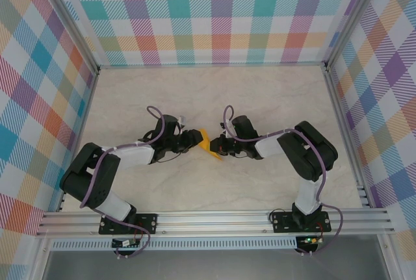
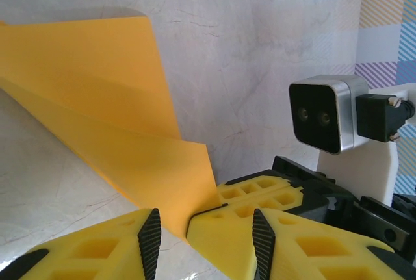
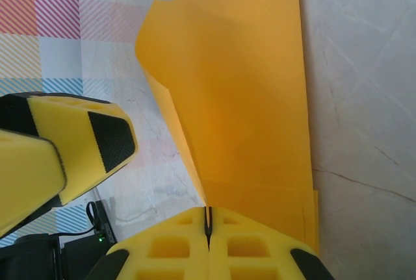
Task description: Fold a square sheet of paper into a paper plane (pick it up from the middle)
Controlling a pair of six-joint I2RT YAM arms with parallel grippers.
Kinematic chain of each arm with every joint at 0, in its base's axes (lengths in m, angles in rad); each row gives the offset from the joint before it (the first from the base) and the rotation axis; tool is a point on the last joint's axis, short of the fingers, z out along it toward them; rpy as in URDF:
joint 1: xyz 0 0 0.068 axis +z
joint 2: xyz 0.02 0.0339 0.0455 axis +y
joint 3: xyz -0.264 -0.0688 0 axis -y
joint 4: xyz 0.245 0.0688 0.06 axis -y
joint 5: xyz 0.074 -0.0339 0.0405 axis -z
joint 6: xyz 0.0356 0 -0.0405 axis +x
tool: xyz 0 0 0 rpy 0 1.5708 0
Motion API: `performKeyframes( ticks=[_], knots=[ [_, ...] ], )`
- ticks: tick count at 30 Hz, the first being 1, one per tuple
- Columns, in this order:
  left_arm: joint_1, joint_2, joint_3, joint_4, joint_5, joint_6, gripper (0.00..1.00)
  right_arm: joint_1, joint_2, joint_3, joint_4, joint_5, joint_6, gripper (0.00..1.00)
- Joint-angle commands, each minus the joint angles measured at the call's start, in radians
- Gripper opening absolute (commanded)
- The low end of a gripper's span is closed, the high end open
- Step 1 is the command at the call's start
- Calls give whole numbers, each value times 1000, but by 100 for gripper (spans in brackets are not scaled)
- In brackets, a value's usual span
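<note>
The square sheet of paper (image 1: 209,143), orange-yellow and creased into folded layers, is held up off the table between the two arms. My right gripper (image 3: 208,220) is shut on the sheet's lower edge, and the paper (image 3: 247,98) rises from its closed pads. My left gripper (image 2: 201,234) is open. Its black ribbed pads stand short of the right gripper's fingers (image 2: 260,201) and of the paper's corner (image 2: 162,182). One left finger (image 3: 84,147) appears beside the sheet in the right wrist view. In the top view the left gripper (image 1: 195,141) and right gripper (image 1: 221,145) face each other across a small gap, where the paper shows.
The marble-patterned table (image 1: 208,189) is boxed in by checked walls (image 1: 214,13) at the back and sides. An aluminium rail (image 1: 214,218) carries both arm bases along the near edge. The right wrist camera (image 2: 323,112) sits close in front of my left gripper.
</note>
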Motion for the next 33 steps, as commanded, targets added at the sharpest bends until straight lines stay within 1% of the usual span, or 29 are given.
performKeyframes(
  ticks=[1,7,16,20,33],
  knots=[
    [-17,26,-8,41,-6,25,43,-13,18,-30,63,-28,44,0],
    [-25,49,-3,73,9,27,43,-21,17,-51,95,-39,70,0],
    [-38,104,18,126,35,30,38,-32,31,-65,79,-42,97,0],
    [-42,123,33,126,39,35,35,-40,36,-64,70,-42,108,0],
    [-43,167,53,122,35,44,32,-46,53,-64,48,-50,107,0]
  ],
)
